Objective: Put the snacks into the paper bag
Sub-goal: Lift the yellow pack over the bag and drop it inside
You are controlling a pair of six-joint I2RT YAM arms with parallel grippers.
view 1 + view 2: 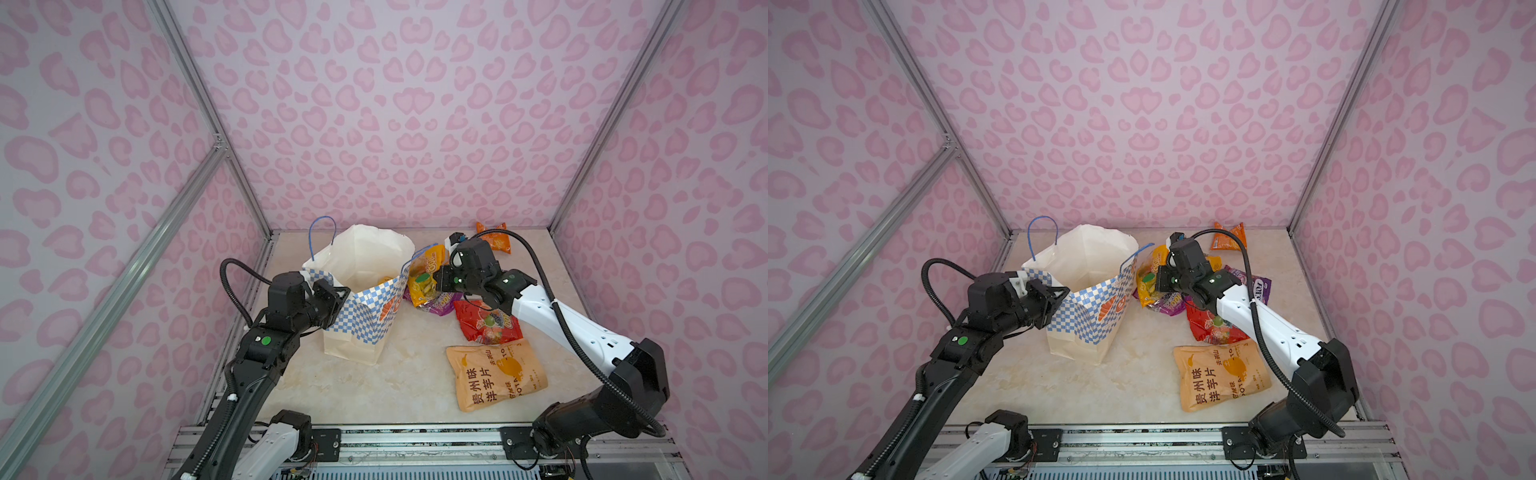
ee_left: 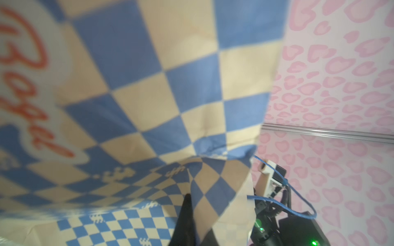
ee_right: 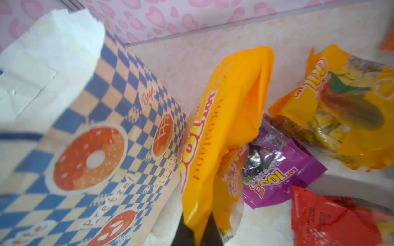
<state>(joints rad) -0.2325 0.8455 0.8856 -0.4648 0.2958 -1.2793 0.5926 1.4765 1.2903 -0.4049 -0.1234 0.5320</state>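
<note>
Yellow packet (image 1: pixel 423 279), lifted off the table, just right of the upright, open-mouthed paper bag (image 1: pixel 365 320), pinched in the closed right gripper (image 3: pixel 196 234); left gripper (image 1: pixel 338 301) clamps the bag's near-left rim.

I read the paper bag (image 1: pixel 365 320) upright, mouth open, blue-white checks over a cream base. Yellow packet (image 1: pixel 423 282) lifted and crumpled, touching the bag's right wall. Purple packet (image 1: pixel 444 306) flat near that wall. Red packet (image 1: pixel 486 326) and pale-orange packet (image 1: pixel 494 374) right of the bag. Small orange packet (image 1: pixel 494 240) behind-right.
</note>
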